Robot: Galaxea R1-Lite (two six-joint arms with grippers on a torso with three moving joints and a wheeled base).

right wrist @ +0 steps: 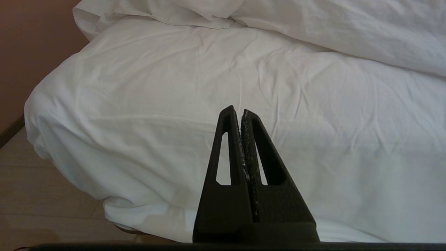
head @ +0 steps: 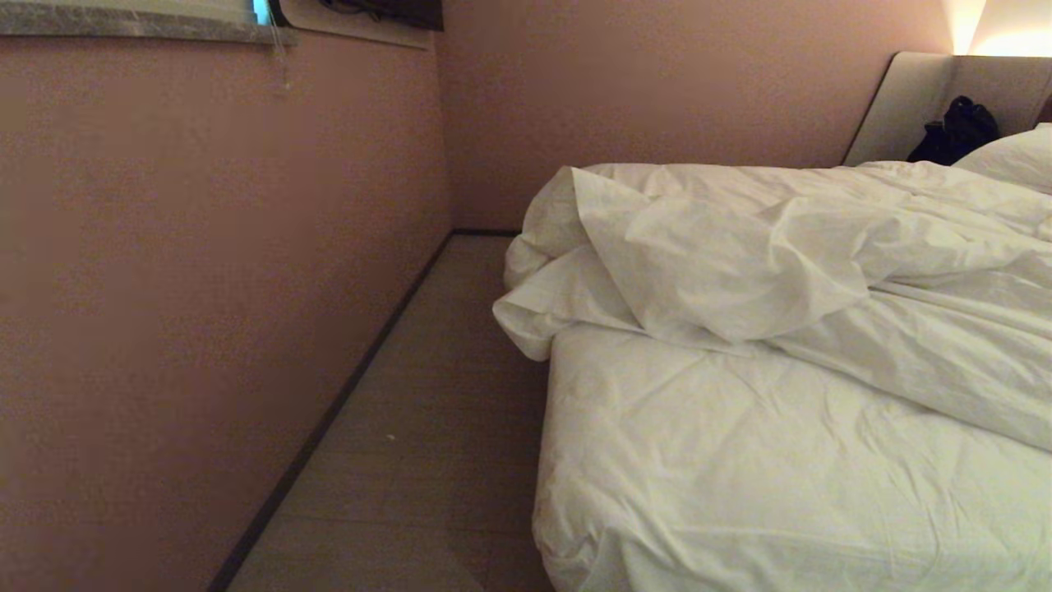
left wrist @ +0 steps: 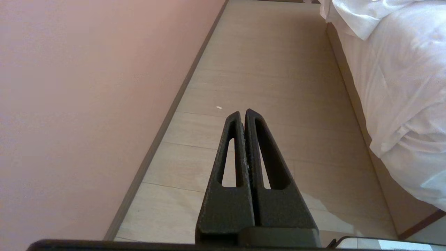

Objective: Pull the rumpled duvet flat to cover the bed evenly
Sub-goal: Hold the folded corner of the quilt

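Bed (head: 740, 460) at right, pink wall (head: 205, 247) at left, wood-look floor (head: 427, 395) between. Duvet (head: 740, 255) bunched in a rumpled heap across the far half, near part flat, one fold overhanging the left edge. Pillow (head: 1015, 156) far right. Left gripper (left wrist: 243, 113) pinched closed, empty, over floor. Right gripper (right wrist: 237, 111) likewise closed, empty, facing the bed's near corner.

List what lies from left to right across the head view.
Pink wall → floor strip → bunched duvet on the bed → black bag → pillow.
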